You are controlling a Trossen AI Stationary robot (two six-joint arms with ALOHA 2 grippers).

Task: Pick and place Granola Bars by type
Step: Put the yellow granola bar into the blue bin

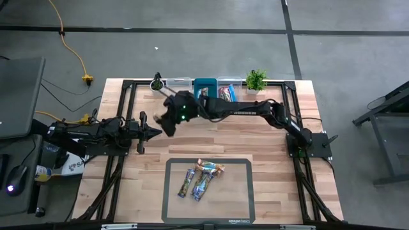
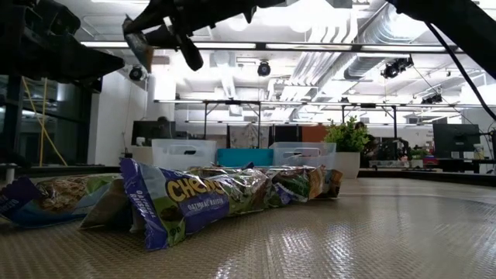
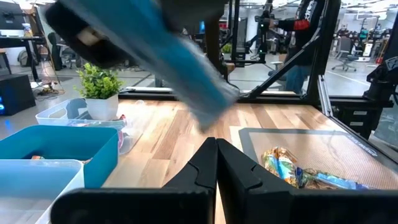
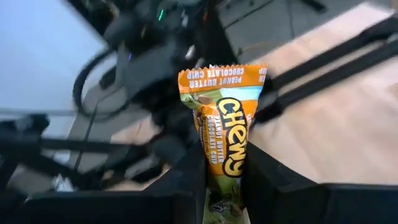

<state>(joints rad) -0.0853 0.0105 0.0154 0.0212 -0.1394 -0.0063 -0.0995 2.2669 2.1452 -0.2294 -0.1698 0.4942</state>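
From my station I see the right gripper (image 1: 167,121) reached out to the middle-left of the high view, above the bare table (image 1: 268,140), its fingers (image 4: 189,171) pinching an orange Chewy bar (image 4: 224,134) that stands upright between them in the right wrist view. In the low view that gripper (image 2: 167,35) sits in the upper left of the frame, well above the tabletop. The left gripper (image 1: 152,132) lies at the left of the high view, just beside the right one, and in its wrist view its fingers (image 3: 202,168) are pressed together with nothing between them. The other bars (image 1: 199,177) lie in a loose pile on the dark mat (image 1: 239,191) at the bottom centre of the high view; in the low view they (image 2: 186,198) fill the left and middle foreground, a blue-ended Chewy wrapper nearest the camera. Along the top edge of the table stand a teal bin (image 1: 205,85), clear bins (image 1: 179,83) either side of it, and a small potted plant (image 1: 256,80).
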